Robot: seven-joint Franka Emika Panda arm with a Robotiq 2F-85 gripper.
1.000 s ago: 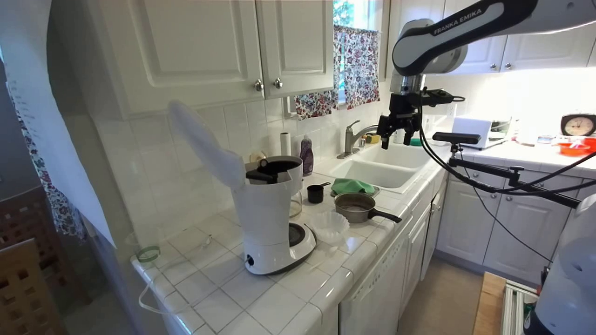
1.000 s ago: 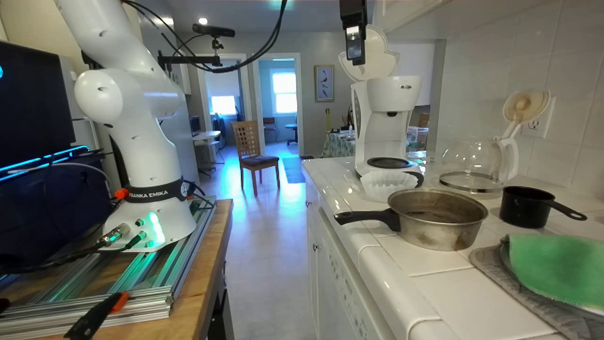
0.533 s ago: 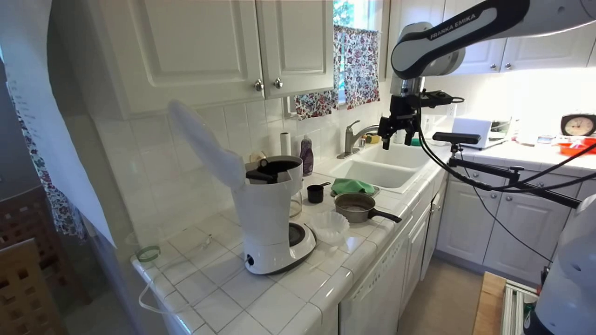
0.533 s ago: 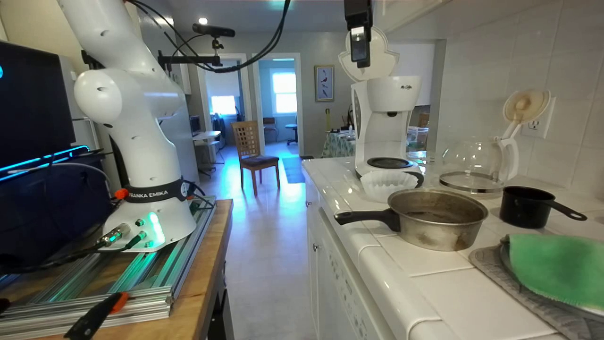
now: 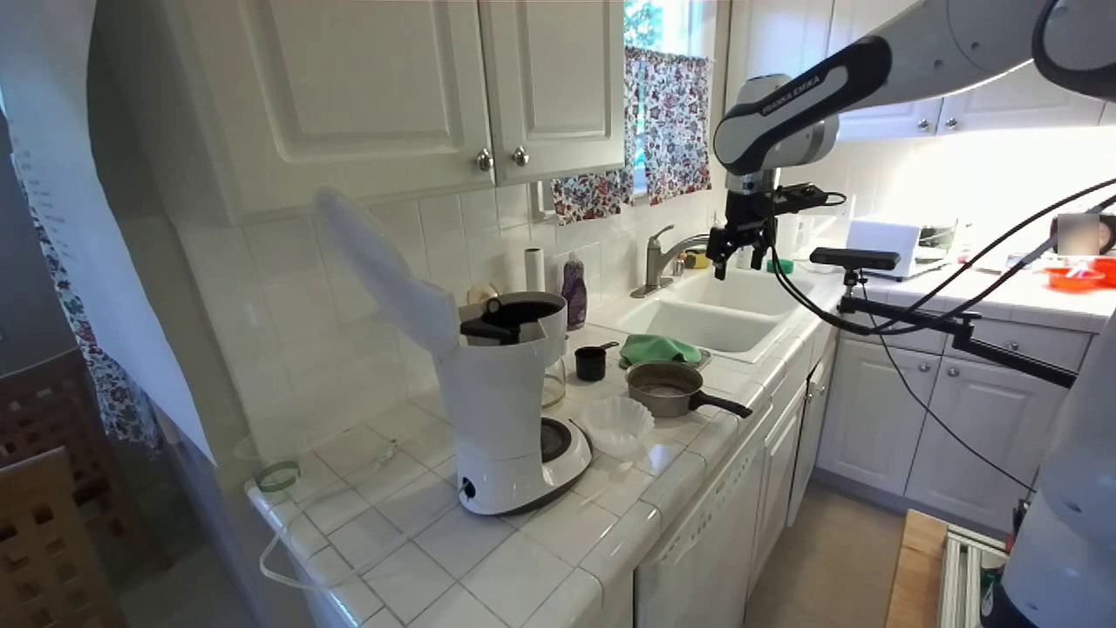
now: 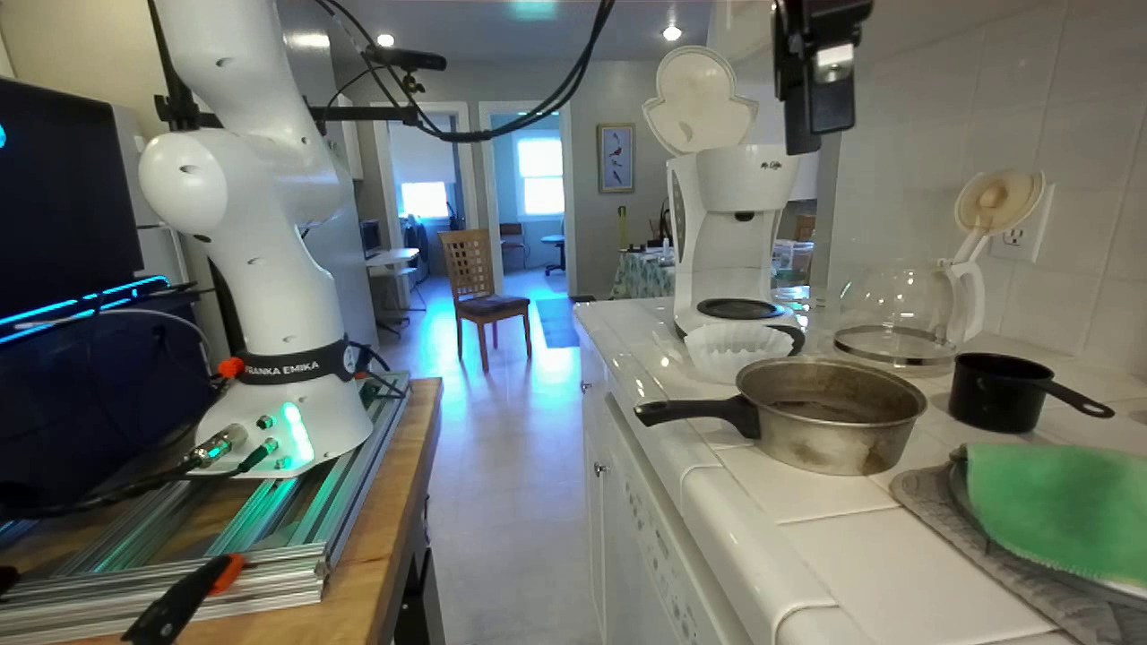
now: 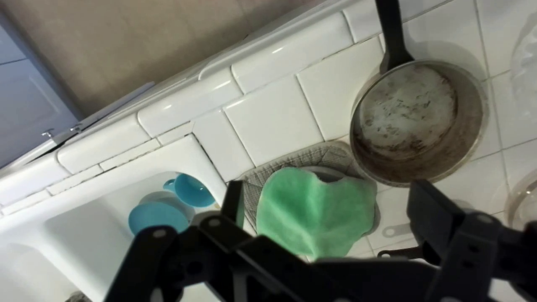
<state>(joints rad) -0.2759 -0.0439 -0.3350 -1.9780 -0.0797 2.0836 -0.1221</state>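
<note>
- Hand (image 7: 329,199) hanging above the worktop (image 7: 272,121), its two black fingers (image 7: 434,220) wide apart.
- A green cloth (image 7: 312,214) lies well below the hand, seen in the gap between the fingers in the wrist view; it drapes in soft folds over a round metal-looking piece (image 7: 325,170) and mostly hides it.
- A grey quilted potholder (image 7: 289,161) lies flat under both, beside the white sink (image 7: 176,157).
- A stained metal saucepan (image 7: 413,121) stands upright just beside the potholder, its black handle pointing to the worktop's front edge.
- A black measuring cup (image 6: 999,394) stands near the saucepan; the wrist view shows little more than its handle, past a finger.
- In one basin of the sink, a small blue cup (image 7: 194,191) and a round blue dish (image 7: 157,216) sit close together, the dish partly covered by the hand.
- Beyond the saucepan, a fluted white coffee filter (image 6: 735,351) sits just in front of a white coffee maker (image 6: 748,184), whose lid (image 6: 699,98) is raised.
- A glass carafe (image 6: 896,300) stands by the tiled wall (image 6: 950,98), its cream lid (image 6: 999,202) tipped up.
- In an exterior view, a purple bottle (image 5: 574,292) and a faucet (image 5: 654,262) stand along the back of the worktop, with floral curtains (image 5: 676,122) at the window (image 5: 645,22) behind.
- Farthest off, a wooden chair (image 6: 488,296) stands on the floor (image 6: 511,502) and a framed bird picture (image 6: 616,158) hangs on the far wall (image 6: 590,233).
</note>
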